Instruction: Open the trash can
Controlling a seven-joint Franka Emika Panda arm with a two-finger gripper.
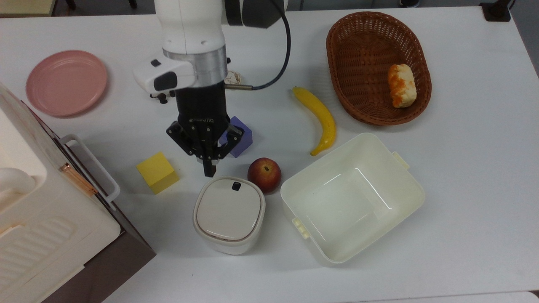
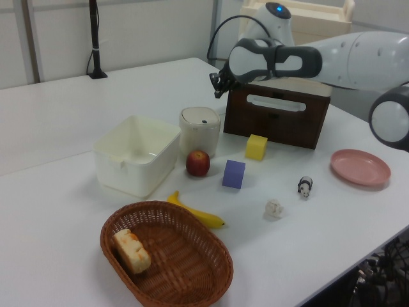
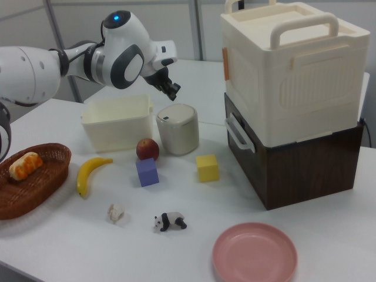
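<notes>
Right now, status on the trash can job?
Gripper shut, above the table just short of the trash can. Lid closed, button untouched. Apple beside the can, not blocking.

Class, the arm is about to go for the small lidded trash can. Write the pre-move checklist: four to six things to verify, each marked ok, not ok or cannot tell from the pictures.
1. Lid of the trash can closed, so there is something to open: ok.
2. Dark button on the lid uncovered and reachable from above: ok.
3. Gripper holding nothing: ok, its fingers are together with nothing between them.
4. Gripper lined up over the button: not ok; in the top view its tip sits just beyond the can's rim, toward the top view's left of the button.
5. Apple clear of the can: cannot tell, it sits very close and may touch.
6. Height of the gripper above the lid: ok; the left view and right view show it well above.
</notes>
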